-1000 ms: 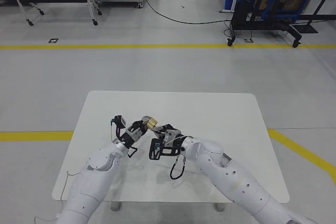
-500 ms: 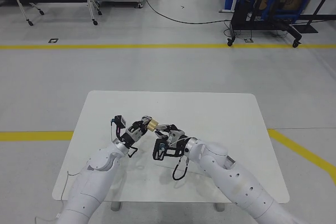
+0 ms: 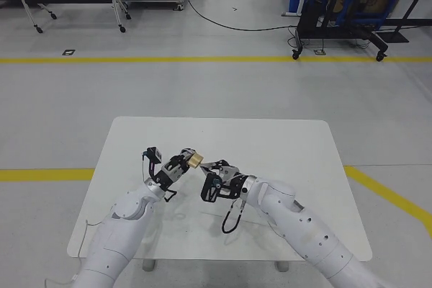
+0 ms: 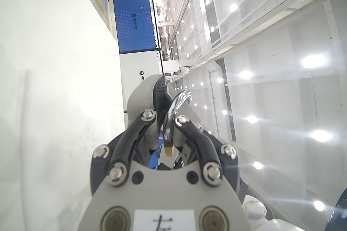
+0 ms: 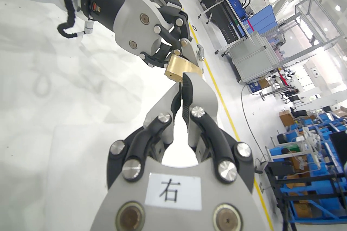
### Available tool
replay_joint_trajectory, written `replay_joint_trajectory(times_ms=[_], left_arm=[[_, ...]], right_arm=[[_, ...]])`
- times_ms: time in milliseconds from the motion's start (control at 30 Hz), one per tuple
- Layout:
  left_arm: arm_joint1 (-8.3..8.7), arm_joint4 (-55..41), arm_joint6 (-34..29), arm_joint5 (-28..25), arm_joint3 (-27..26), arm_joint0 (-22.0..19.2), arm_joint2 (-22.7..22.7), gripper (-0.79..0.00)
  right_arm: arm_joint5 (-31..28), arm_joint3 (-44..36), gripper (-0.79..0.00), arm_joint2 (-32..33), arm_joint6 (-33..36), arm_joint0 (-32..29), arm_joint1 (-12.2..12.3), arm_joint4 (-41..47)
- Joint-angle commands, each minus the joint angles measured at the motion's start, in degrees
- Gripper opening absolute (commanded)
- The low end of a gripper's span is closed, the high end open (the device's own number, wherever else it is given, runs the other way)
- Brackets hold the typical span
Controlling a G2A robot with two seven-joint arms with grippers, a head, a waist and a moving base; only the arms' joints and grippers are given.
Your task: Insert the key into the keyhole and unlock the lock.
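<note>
Over the middle of the desk (image 3: pixel 295 144), your left gripper (image 3: pixel 183 162) clamps the lock (image 5: pixel 181 69). Your right gripper (image 5: pixel 185 81) is pinched shut, tips touching the lock's brass body; you cannot make out the key.

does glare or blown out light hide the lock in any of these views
Left wrist view: ceiling lamps flare into streaks and the table is blown white, yet the lock reads clearly. Right wrist view: the hall's far end washes out, the lock is evenly lit. Top view: flat, even light, no glare.
</note>
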Motion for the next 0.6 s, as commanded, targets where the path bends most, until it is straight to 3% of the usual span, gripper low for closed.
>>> replay_joint_trajectory(times_ms=[0, 33, 67, 167, 233, 267, 400, 567], left_arm=[[-0.03, -0.14, 0.09, -0.17, -0.01, 0.06, -0.08, -0.785], [-0.04, -0.14, 0.1, -0.2, 0.0, 0.07, -0.1, -0.785], [-0.05, -0.13, 0.09, -0.21, 0.01, 0.08, -0.13, -0.785], [-0.07, -0.09, 0.03, -0.23, -0.01, 0.08, -0.19, -0.785], [-0.06, 0.13, -0.08, -0.26, 0.03, 0.06, -0.24, -0.785], [-0.05, 0.33, -0.15, -0.17, 0.04, 0.02, -0.28, -0.785], [0.24, 4.12, -0.46, 1.28, 0.24, -0.51, -0.28, -0.785], [0.75, 15.78, -1.14, 2.44, -1.19, -0.91, 1.64, -0.785]], right_arm=[[-0.42, 0.46, -0.72, 0.35, -0.05, 0.11, 0.01, 0.75], [-0.45, 0.57, -0.557, 0.46, 0.01, 0.14, 0.01, 0.89], [-0.52, 0.59, -0.483, 0.51, 0.06, 0.15, 0.01, 0.9], [-0.53, 0.31, -0.397, 0.91, -0.07, -0.01, 0.09, 0.83], [-0.56, -0.28, -0.049, 1.88, -0.37, -0.41, 0.35, 0.57], [-0.72, -0.67, 0.0, 2.72, -0.54, -0.8, 0.56, 0.68], [-1.43, -3.02, 0.0, 8.03, -2.43, -3.94, 1.79, 2.56], [-1.69, -9.13, 0.0, 18.67, -6.39, -11.82, 3.88, 6.47]])
